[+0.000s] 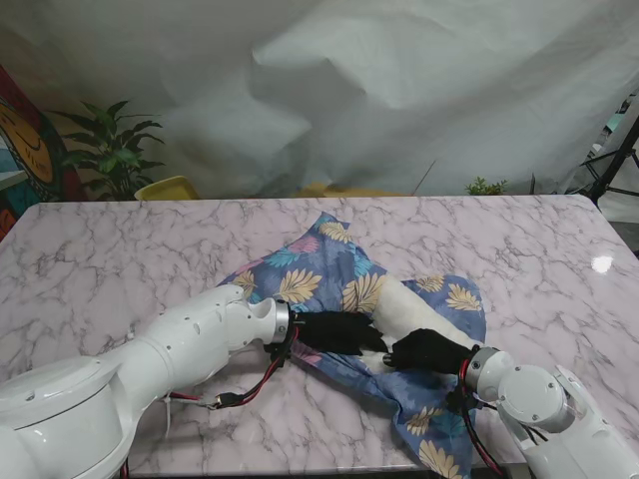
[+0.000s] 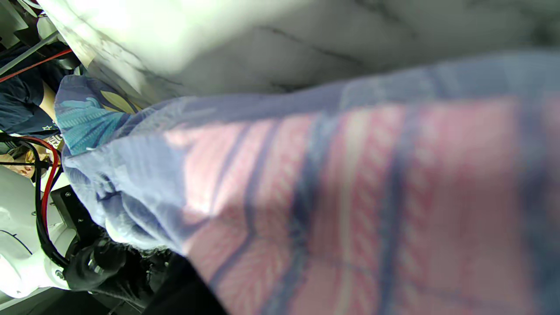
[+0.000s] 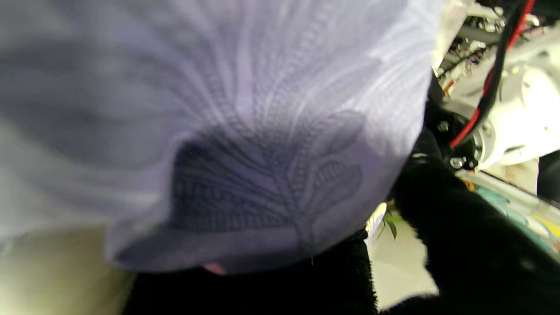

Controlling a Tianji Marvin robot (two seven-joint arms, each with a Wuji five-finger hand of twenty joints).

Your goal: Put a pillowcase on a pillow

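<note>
A blue pillowcase point(image 1: 329, 271) with a leaf print lies crumpled in the middle of the marble table point(image 1: 120, 259). A white pillow point(image 1: 411, 311) shows through its opening on the side nearer to me. My left hand point(image 1: 337, 333), in a black glove, is closed on the pillowcase's near edge beside the pillow. My right hand point(image 1: 431, 351), also gloved, grips the fabric at the pillow's near end. The left wrist view is filled by pillowcase cloth point(image 2: 332, 192). The right wrist view shows cloth point(image 3: 262, 144) draped over dark fingers point(image 3: 459, 232).
A green potted plant point(image 1: 112, 150) and a yellow object point(image 1: 168, 188) stand behind the table's far left edge. White sheeting point(image 1: 399, 90) hangs as a backdrop. A black stand leg point(image 1: 614, 160) is at the far right. Red and black cables point(image 1: 250, 391) trail from my left wrist.
</note>
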